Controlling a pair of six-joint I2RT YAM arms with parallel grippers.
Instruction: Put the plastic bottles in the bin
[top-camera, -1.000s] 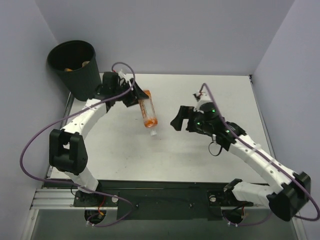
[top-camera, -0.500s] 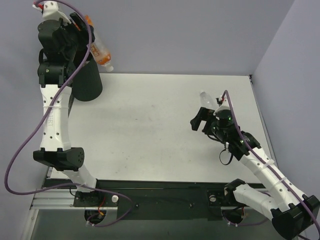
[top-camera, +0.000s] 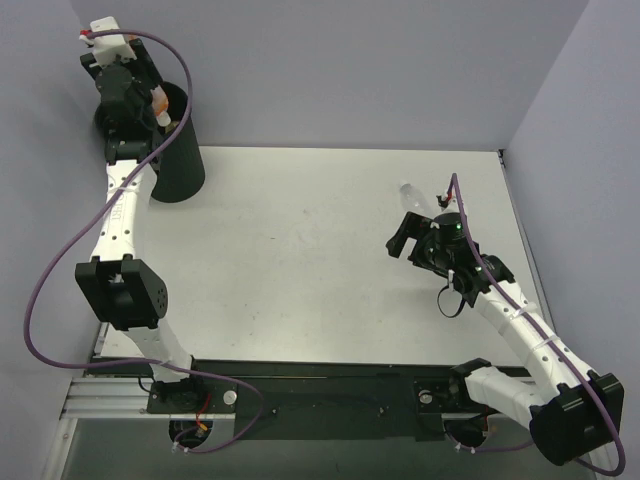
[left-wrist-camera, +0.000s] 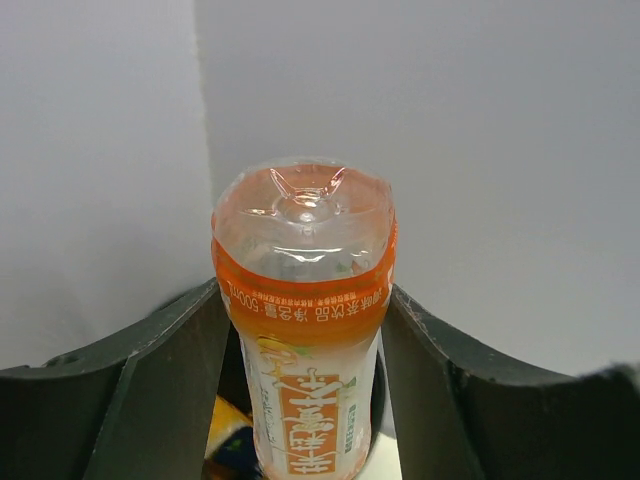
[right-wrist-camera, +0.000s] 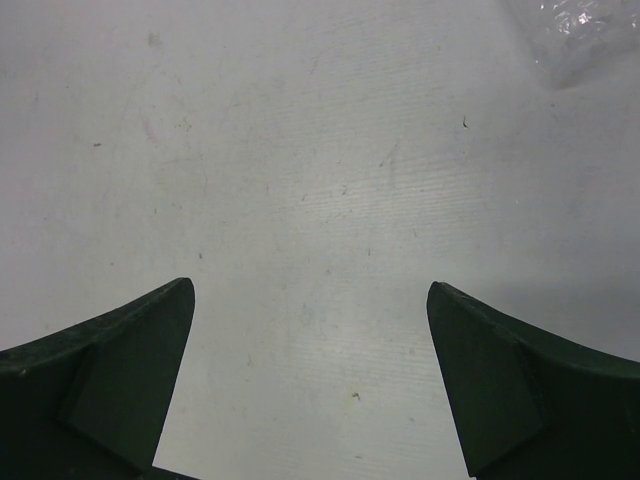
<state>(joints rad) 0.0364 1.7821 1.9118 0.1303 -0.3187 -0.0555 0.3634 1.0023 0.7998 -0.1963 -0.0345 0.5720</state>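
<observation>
Upper left, left gripper (left-wrist-camera: 303, 295) pinches orange bottle (left-wrist-camera: 305, 400), bin (top-camera: 182, 165) partly hidden; right gripper (right-wrist-camera: 308, 288) spread, clear bottle (right-wrist-camera: 585, 35) cropped.

A white table (top-camera: 300, 260) fills the floor of the enclosure, its matte top lightly marked with small dark specks and faint scuffs. A pale lavender back wall (top-camera: 350, 70) stands behind it, joined by a left wall (top-camera: 40, 220) and a right wall (top-camera: 590, 150). Along the near edge, a black mounting plate (top-camera: 330, 400) lies on a silver slotted rail (top-camera: 95, 402).

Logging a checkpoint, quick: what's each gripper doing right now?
Left gripper: closed on the orange-labelled clear plastic bottle.
Right gripper: open, holding nothing.
</observation>
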